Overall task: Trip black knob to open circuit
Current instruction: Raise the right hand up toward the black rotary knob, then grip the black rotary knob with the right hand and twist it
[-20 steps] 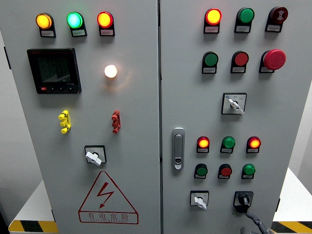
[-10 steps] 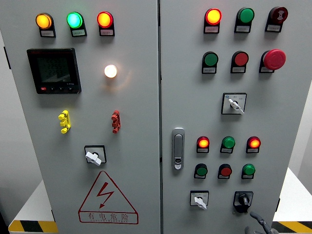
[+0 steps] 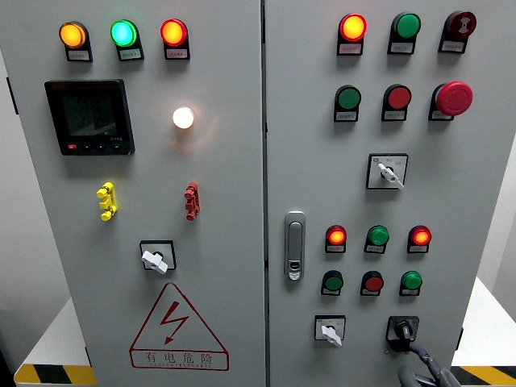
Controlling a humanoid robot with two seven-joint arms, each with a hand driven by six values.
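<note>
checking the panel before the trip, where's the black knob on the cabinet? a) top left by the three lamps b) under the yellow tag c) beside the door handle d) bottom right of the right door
d: the black knob sits at the lower right of the right door, right of a white selector switch, with the right hand reaching up at it.

Cabinet doors: showing plain light grey.
Top-left lamps: glowing amber, green, red.
Meter: showing black.
Round lamp: glowing warm white.
Two small handles: showing yellow and red.
Warning triangle: showing red outline and bolt.
Mushroom button: showing red.
Black knob: showing black.
Right hand: showing dark grey.
Floor tape: showing yellow-black stripes.
</note>
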